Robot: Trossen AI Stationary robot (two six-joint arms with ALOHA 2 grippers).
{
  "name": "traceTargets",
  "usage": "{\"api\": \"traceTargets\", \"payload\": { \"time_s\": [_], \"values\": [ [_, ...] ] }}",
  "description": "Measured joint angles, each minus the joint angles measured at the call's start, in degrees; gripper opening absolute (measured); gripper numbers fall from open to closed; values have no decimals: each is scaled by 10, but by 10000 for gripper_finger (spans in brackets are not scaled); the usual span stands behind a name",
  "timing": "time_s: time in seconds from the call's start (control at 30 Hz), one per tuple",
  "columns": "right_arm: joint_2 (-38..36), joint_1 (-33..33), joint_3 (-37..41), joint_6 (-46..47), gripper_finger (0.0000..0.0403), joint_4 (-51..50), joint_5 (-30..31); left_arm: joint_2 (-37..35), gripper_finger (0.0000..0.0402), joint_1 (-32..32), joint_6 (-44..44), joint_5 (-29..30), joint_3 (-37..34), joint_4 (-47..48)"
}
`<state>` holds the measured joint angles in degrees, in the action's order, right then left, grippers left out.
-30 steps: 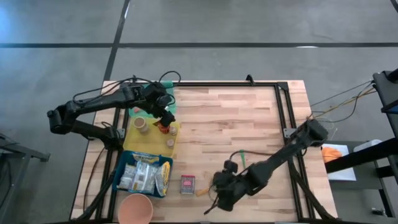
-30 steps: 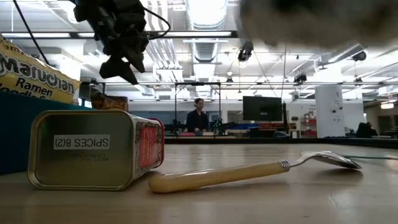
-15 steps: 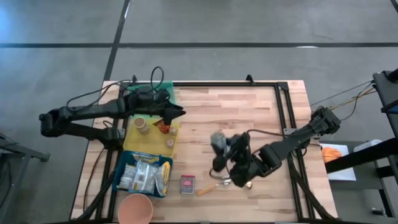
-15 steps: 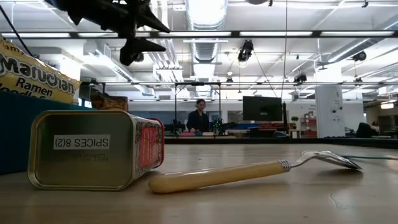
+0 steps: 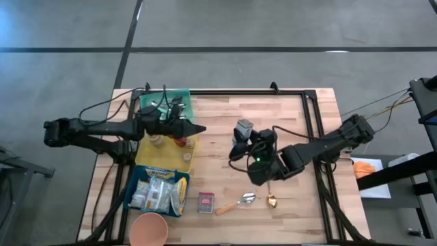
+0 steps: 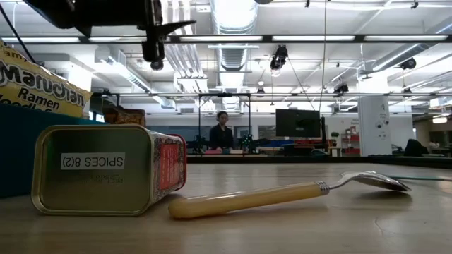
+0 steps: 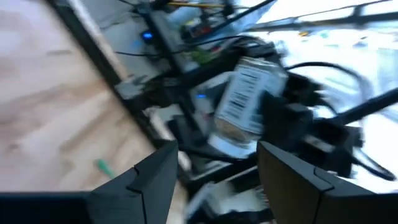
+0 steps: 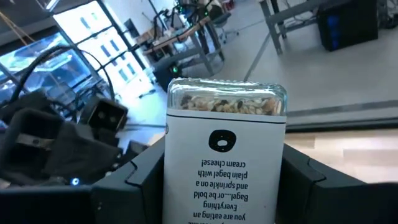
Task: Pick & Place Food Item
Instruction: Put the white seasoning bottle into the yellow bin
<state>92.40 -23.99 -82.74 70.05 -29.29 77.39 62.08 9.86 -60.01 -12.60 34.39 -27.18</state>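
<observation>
Item — clear seasoning jar with a white label (image 8: 225,158), seeds visible under its glass end: clamped between the two dark fingers of the right gripper (image 5: 243,137), lifted clear above the middle of the pale butcher-block table (image 5: 259,116). Gripped across the body, likely so it can be carried without tipping.

Left gripper (image 5: 198,128) — fingers spread, nothing between them; hovering just past the yellow mat (image 5: 153,158) on the table's left side, pointed toward the jar, possibly ready to receive it.

On the mat: small round containers (image 5: 156,140), apparently the gathering spot for food items.

Near edge — blue bin of ramen packets (image 5: 158,191), pink cup (image 5: 149,230), brass-coloured spice tin lying on its side (image 6: 106,169), cream-handled spoon (image 6: 282,194) just beside it, a second golden spoon (image 5: 272,199) apart; untouched.
</observation>
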Motion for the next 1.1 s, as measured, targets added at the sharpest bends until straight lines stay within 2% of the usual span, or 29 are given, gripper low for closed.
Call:
{"api": "traceTargets", "payload": {
  "time_s": [0.17, 0.37, 0.6, 0.7, 0.9, 1.1],
  "values": [
    [-4, 18, 0, -60, 193, 60, 10, 0, 222, -9, -31, -5, 11, -19],
    [-6, 49, 0, -178, 193, 172, 19, 9, 222, -19, -64, 2, 23, -43],
    [-5, 103, 0, -305, 193, 330, -94, 60, 222, -29, -78, -4, 47, -80],
    [-5, 120, 0, -329, 193, 374, -142, 77, 222, -29, -65, -10, 65, -92],
    [-4, 131, 0, -337, 193, 412, -193, 90, 222, -29, -38, 3, 70, -183],
    [5, 132, 2, -381, 193, 480, -214, 91, 222, -31, -18, 10, 69, -186]
  ]
}}
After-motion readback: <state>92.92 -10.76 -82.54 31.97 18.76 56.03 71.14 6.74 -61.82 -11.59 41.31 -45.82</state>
